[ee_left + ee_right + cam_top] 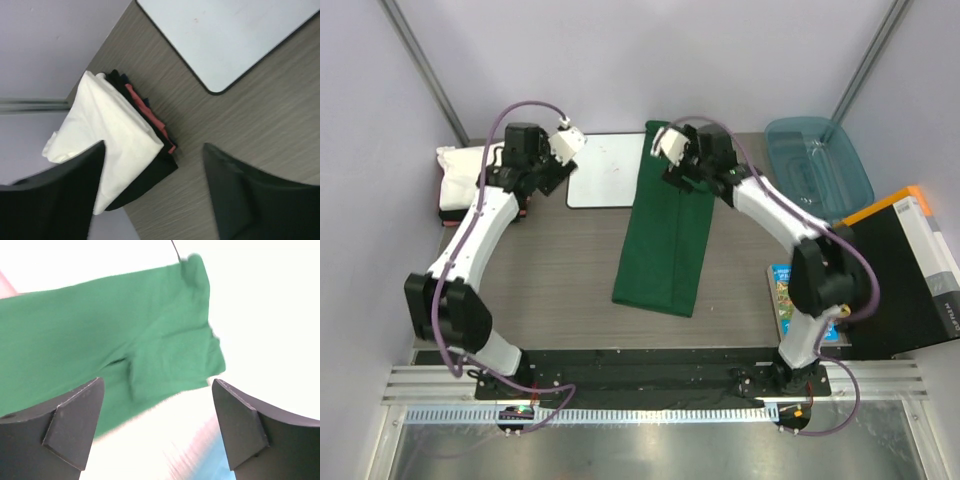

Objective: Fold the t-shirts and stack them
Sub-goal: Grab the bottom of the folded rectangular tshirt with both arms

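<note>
A dark green t-shirt (pixel 663 235) lies folded into a long strip in the middle of the table, its top end beside the white board. My right gripper (pixel 682 176) hovers over that top end; in the right wrist view the green t-shirt (pixel 115 330) lies below my right gripper (pixel 157 425), which is open and empty. A stack of folded t-shirts (pixel 462 172), white on top, sits at the far left. In the left wrist view the stack (pixel 117 137) shows white, black and red layers. My left gripper (pixel 155 192) is open over bare table beside the stack, holding nothing.
A flat white board with a black rim (pixel 607 170) lies at the back between the two grippers. A translucent teal tub (pixel 817 160) stands at the back right. A black box with an orange edge (pixel 905 275) and a colourful booklet (pixel 783 292) sit at the right.
</note>
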